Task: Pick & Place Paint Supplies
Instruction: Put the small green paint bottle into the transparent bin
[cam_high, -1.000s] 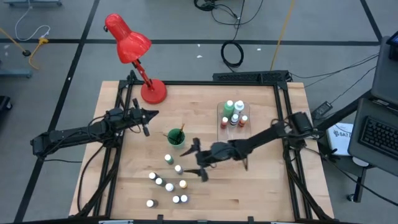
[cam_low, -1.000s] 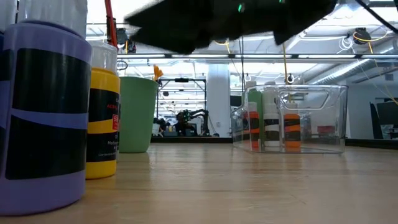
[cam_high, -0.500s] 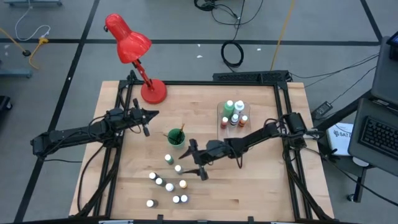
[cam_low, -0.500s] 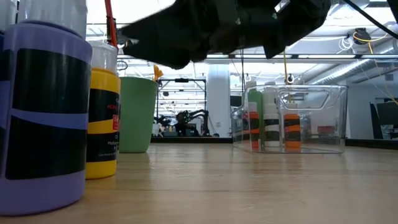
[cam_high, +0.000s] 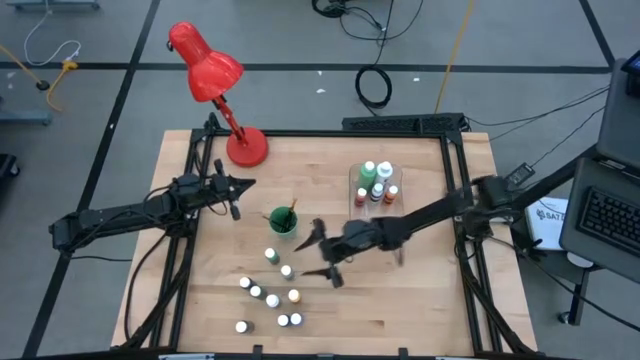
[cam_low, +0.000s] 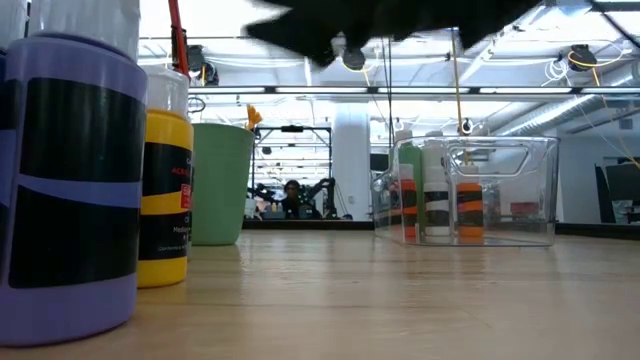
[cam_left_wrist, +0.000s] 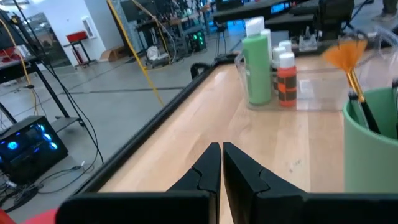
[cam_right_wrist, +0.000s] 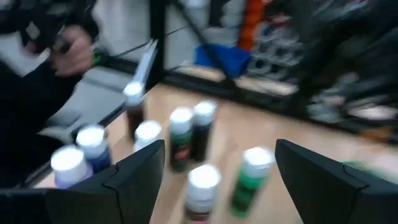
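Several tiny white-capped paint bottles (cam_high: 272, 296) stand on their bases on the wooden table's near left. My right gripper (cam_high: 316, 254) hangs open above the table just right of them. They show ahead of its fingers in the right wrist view, where the paint bottles (cam_right_wrist: 194, 144) look blurred. The green cup (cam_high: 283, 222) holds paintbrushes (cam_left_wrist: 352, 70). Taller bottles (cam_high: 377, 180) stand in the clear tray (cam_high: 358, 186). My left gripper (cam_high: 240, 184) waits shut at the table's left, left of the cup.
A red desk lamp (cam_high: 222, 90) stands at the far left corner. In the low view a purple bottle (cam_low: 70, 180) and a yellow one (cam_low: 165, 200) stand close to the camera. Bare wood lies on the near right (cam_high: 400, 300).
My right gripper, still open, first reached a little toward the table's left over the small bottles. It has then risen and drawn back toward the right. The bottles, cup and tray have stayed where they were.
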